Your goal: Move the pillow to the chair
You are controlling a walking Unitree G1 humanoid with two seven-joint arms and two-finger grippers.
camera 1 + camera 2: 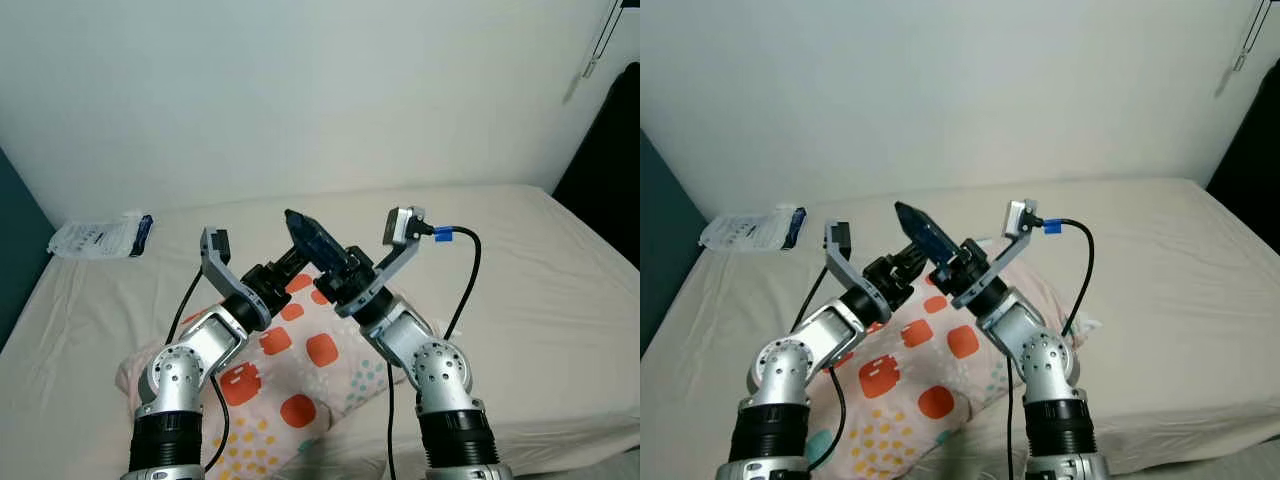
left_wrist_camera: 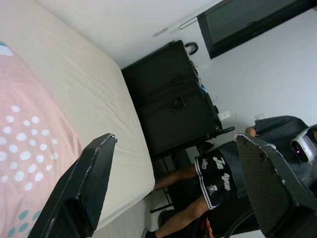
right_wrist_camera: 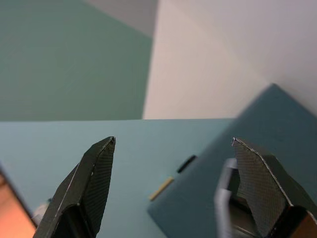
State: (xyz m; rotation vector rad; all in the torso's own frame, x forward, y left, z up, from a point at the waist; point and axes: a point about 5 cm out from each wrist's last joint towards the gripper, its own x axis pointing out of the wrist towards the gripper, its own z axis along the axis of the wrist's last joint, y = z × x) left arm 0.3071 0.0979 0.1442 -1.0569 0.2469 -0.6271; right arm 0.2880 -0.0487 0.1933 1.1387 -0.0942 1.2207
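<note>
Crossing above pillow (image 1: 300, 380) near bed (image 1: 540, 300) edge, left gripper (image 2: 173, 193), right gripper (image 3: 173, 183) both spread.

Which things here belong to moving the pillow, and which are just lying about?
Job: pillow on the bed; left gripper and right gripper, both open, crossed above it.

Lying about: plastic packet near the wall; black suitcase; seated person.

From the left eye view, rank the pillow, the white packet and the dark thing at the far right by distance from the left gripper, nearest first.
1. The pillow: directly beneath the left gripper, on the bed in front of the robot.
2. The white packet: to the robot's left, near the bed's far edge by the wall.
3. The dark object: far right, beyond the bed's corner.
</note>
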